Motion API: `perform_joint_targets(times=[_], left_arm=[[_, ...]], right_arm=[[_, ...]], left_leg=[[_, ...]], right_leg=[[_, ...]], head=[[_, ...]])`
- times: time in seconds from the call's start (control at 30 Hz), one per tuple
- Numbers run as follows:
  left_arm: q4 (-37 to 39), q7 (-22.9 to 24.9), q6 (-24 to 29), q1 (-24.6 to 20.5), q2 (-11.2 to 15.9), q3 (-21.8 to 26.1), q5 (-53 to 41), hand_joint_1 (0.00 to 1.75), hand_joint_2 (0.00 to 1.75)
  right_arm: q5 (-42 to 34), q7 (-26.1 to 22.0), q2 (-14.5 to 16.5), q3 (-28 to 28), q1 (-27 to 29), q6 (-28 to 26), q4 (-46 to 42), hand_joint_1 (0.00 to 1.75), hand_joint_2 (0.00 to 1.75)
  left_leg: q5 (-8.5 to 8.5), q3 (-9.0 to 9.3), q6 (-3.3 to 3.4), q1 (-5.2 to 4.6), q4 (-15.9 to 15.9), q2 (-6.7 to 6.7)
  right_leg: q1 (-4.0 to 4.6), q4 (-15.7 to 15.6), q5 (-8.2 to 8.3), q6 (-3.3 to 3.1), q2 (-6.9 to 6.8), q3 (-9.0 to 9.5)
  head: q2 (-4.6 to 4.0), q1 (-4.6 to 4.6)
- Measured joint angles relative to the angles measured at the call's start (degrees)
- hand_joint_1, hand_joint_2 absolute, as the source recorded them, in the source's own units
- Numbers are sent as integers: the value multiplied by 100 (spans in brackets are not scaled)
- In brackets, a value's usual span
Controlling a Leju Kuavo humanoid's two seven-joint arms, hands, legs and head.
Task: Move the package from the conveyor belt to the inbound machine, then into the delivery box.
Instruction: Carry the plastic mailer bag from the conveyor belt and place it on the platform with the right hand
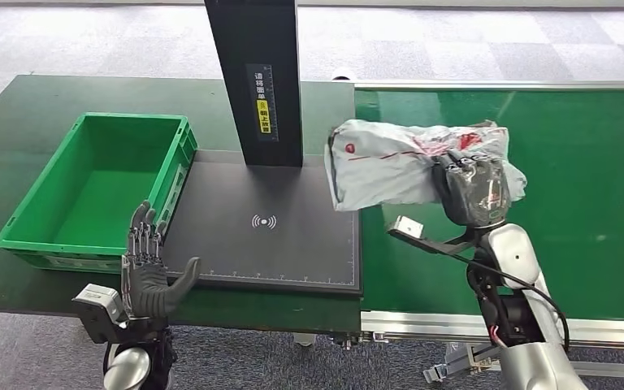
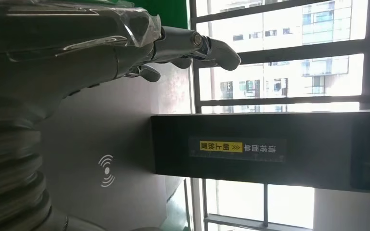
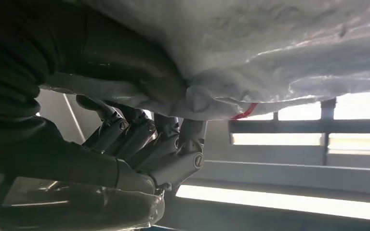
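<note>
My right robot hand (image 1: pixel 473 188) grips the grey package (image 1: pixel 398 161), fingers (image 3: pixel 173 144) curled over its plastic wrap. I see the package at the left end of the green conveyor belt (image 1: pixel 585 162), its left end reaching over the right edge of the black inbound machine (image 1: pixel 268 236) pad. My left robot hand (image 1: pixel 148 272) hangs open and empty at the near edge of the tabletop (image 1: pixel 16 114), fingers spread, just near of the green delivery box (image 1: pixel 41 219).
</note>
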Motion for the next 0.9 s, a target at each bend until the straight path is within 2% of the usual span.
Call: perform_joint_targets(times=[0.13,0.3,0.5,0.63,0.9], left_arm=[[-1,-26,9,-39,1,-9,55,0,175],[-1,-42,23,-112,0,-21,93,0,175],[15,7,-39,-205,-12,-51,171,0,175],[48,15,-64,-241,-31,-81,179,0,175],[115,76,-209,-313,-45,-151,194,0,175]], right_arm=[[432,233,157,734,-97,-99,322,175,175],[719,461,462,1298,-446,43,1063,175,175],[1155,922,976,1986,-981,1040,2350,175,175],[1192,1029,1224,2231,-1099,1192,2846,175,175],[837,978,1435,2349,-1197,1029,3226,175,175]], left_leg=[[2,1,-1,0,0,-1],[2,0,-1,0,1,-1],[2,0,-1,0,1,-1],[2,-1,-1,0,1,-1],[1,-1,-1,-1,2,-1]], right_leg=[[0,0,0,0,-1,2],[0,1,0,0,-1,1],[1,1,0,0,-1,-3],[1,1,0,0,-1,-3],[0,0,0,0,-1,-3]], head=[[0,1],[0,2],[0,2],[0,1],[0,2]])
